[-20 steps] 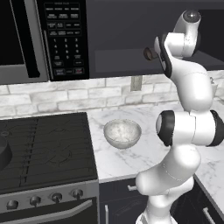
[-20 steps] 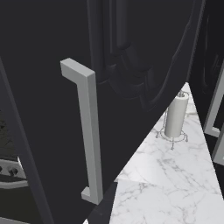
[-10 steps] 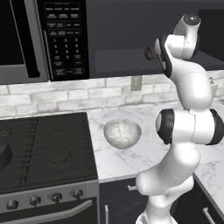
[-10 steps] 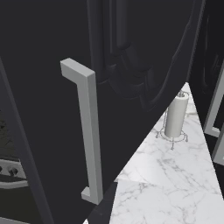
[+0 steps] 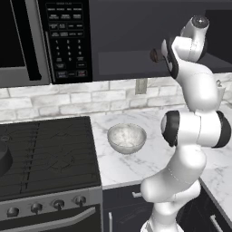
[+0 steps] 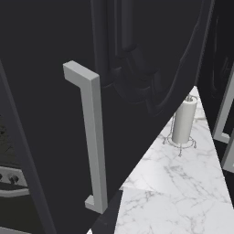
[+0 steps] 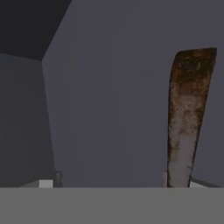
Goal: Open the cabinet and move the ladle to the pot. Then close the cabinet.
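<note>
The cabinet door (image 6: pixel 151 55) hangs swung open close to the right base camera, its silver bar handle (image 6: pixel 93 137) upright. In the hand view I look into the cabinet's grey interior (image 7: pixel 109 87). The ladle's brownish, mottled handle (image 7: pixel 188 113) stands on the right there, just beside the right fingertip (image 7: pixel 194 183). My gripper (image 7: pixel 119 183) is open, jaws wide apart, with nothing clamped between them. In the left base view the white arm (image 5: pixel 195 54) reaches up into the cabinet at the upper right, hiding the hand. The dark pot (image 5: pixel 2 156) sits on the stove, cut off by the left edge.
A black microwave (image 5: pixel 63 41) hangs above the stove (image 5: pixel 45 154). A pale speckled bowl (image 5: pixel 127 137) rests on the marble counter (image 5: pixel 131 167). A paper towel roll (image 6: pixel 184 121) stands on the counter behind the open door.
The arm's top link has sunk a touch in the left base view. The door, bowl and pot have not moved.
</note>
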Controlling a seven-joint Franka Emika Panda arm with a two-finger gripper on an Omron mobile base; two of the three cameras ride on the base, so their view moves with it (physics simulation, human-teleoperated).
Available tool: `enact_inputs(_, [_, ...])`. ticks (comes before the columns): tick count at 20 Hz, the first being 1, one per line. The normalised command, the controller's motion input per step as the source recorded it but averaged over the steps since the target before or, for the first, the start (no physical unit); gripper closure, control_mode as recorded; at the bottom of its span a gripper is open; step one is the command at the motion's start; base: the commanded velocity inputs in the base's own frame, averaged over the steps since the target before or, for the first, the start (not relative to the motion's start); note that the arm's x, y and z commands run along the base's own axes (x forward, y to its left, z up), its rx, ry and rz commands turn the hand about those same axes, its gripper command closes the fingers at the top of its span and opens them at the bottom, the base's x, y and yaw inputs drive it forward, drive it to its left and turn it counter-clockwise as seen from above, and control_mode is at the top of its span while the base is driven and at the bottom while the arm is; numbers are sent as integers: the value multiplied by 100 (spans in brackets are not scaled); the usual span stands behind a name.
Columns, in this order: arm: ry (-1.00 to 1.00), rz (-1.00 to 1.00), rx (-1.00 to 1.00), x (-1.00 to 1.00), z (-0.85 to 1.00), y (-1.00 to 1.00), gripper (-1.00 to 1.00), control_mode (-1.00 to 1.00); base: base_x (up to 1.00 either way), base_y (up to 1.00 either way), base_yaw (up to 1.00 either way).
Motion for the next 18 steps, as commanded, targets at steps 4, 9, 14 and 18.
enact_inputs(4, [-2,4,-2,13,-8,-12,100,-100,0,0,0])
enact_inputs(9, [-3,5,-3,13,-10,-11,100,-100,0,0,0])
enact_inputs(14, [-4,3,-2,-4,-5,-3,100,-100,0,0,0])
enact_inputs(18, [-9,0,-2,-45,0,2,100,-100,0,0,0])
